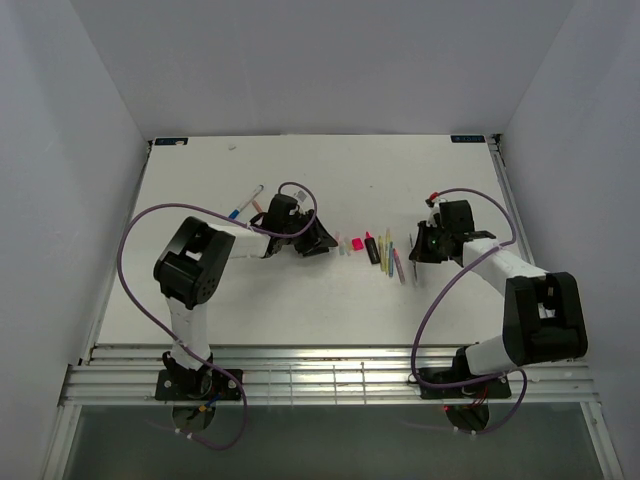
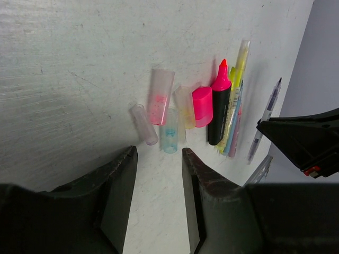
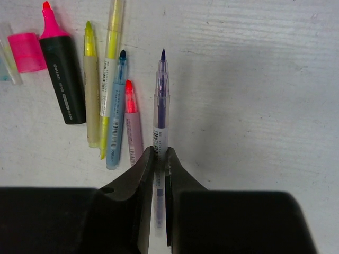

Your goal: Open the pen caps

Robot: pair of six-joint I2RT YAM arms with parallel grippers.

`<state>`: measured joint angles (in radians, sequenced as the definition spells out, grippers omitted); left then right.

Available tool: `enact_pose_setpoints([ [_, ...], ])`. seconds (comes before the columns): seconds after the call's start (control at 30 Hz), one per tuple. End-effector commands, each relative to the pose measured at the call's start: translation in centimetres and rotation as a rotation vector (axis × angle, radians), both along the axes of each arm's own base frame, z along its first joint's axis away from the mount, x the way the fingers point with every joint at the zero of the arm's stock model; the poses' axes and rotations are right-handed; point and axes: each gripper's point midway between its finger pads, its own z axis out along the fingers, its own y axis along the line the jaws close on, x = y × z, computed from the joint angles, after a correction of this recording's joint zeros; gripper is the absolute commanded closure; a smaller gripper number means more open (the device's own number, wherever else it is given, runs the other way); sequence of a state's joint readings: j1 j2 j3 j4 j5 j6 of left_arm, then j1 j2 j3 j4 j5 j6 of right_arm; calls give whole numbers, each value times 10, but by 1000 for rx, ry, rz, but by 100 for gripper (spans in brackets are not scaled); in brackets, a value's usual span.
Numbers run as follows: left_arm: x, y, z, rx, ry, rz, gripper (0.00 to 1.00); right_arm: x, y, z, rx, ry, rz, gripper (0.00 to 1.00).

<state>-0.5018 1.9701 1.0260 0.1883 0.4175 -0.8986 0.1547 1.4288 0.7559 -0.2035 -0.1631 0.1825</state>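
My left gripper (image 2: 157,159) hovers over table (image 2: 63,53), fingers apart, nothing between them. Loose pen caps (image 2: 160,96) lie clustered beside black highlighter (image 2: 220,119), with pink cap (image 2: 202,106) nearest, just beside its barrel. Thin pens (image 3: 114,106) line highlighter's opposite side. Beyond them, my right gripper (image 3: 160,154) has fingers clamped on uncapped purple pen (image 3: 161,100), tip pointing away from gripper.

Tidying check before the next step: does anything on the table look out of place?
Two pens lie together far left, beyond the left arm, away from the row of uncapped pens and loose caps mid-table. The right pincer grips a purple pen. Nothing looks spilled or broken.
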Motion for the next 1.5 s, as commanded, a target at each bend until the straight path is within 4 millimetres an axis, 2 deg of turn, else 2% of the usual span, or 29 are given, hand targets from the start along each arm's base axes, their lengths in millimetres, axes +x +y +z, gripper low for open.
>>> enact_pose_setpoints([
  [0.0, 3, 8, 5, 36, -16, 17, 49, 1, 3, -7, 9, 3, 15, 92],
  [0.2, -1, 12, 17, 36, -42, 19, 44, 0, 4, -16, 14, 22, 20, 90],
  [0.23, -1, 13, 24, 30, -59, 21, 44, -2, 5, -18, 17, 27, 22, 90],
  [0.3, -4, 16, 28, 34, -70, 25, 41, -3, 4, -21, 12, 33, 21, 87],
  [0.33, -4, 17, 37, 28, -89, 25, 41, -4, 4, -23, 8, 36, 22, 86],
  [0.53, -12, 26, 57, 42, -132, 38, 37, -5, 3, -26, 1, 47, 18, 77],
  [0.57, -13, 28, 67, 39, -149, 41, 37, -5, 4, -26, 1, 46, 21, 75],
  [0.73, -16, 42, 86, 84, -201, 67, 34, -5, 5, -27, -8, 47, 23, 67],
  [0.87, -19, 59, 100, 121, -224, 95, 32, -4, 5, -26, -10, 45, 24, 61],
  [1.13, -14, 102, 105, 163, -218, 173, 32, -2, 6, -15, -28, 23, 26, 51],
  [1.27, -14, 132, 104, 195, -203, 229, 32, 0, 10, 3, -40, -21, 18, 46],
  [1.43, -18, 160, 100, 221, -181, 285, 30, 3, 29, 30, -115, -72, 47, 43],
  [1.47, -19, 170, 95, 236, -159, 304, 30, 1, 30, 33, -140, -69, 52, 39],
])
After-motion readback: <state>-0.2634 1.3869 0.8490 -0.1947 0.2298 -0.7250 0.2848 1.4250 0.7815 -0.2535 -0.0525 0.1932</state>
